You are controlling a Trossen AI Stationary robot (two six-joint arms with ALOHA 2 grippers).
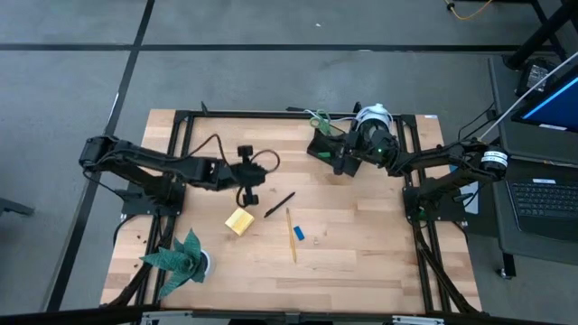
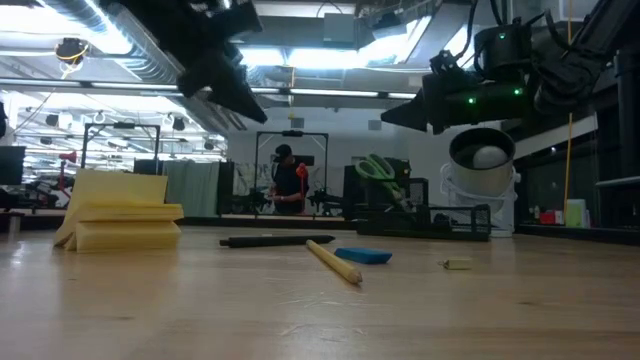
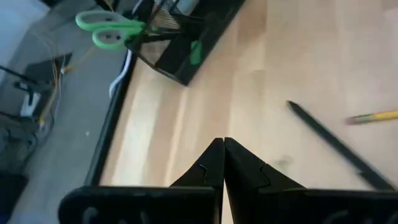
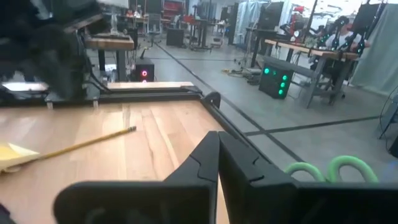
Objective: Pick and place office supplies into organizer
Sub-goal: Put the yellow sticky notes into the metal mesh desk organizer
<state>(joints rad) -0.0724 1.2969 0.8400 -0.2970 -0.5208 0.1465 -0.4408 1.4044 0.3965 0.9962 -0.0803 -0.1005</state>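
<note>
Scissors (image 1: 318, 120) upright in organizer (image 1: 327, 149); pen (image 1: 279, 205), pencil (image 1: 291, 235) on table.

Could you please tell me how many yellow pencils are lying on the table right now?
1 visible: a yellow pencil lying mid-table between the black pen and blue block. Another may be hidden.

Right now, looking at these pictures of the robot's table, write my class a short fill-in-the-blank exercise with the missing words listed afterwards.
1. The green-handled scissors stand in the black ____.
2. The fingers of the left gripper are ____.
3. The black pen lies on the table beside a yellow ____.
4. The sticky-note pad on the wood is coloured ____.

Missing words: organizer; shut; pencil; yellow
</note>
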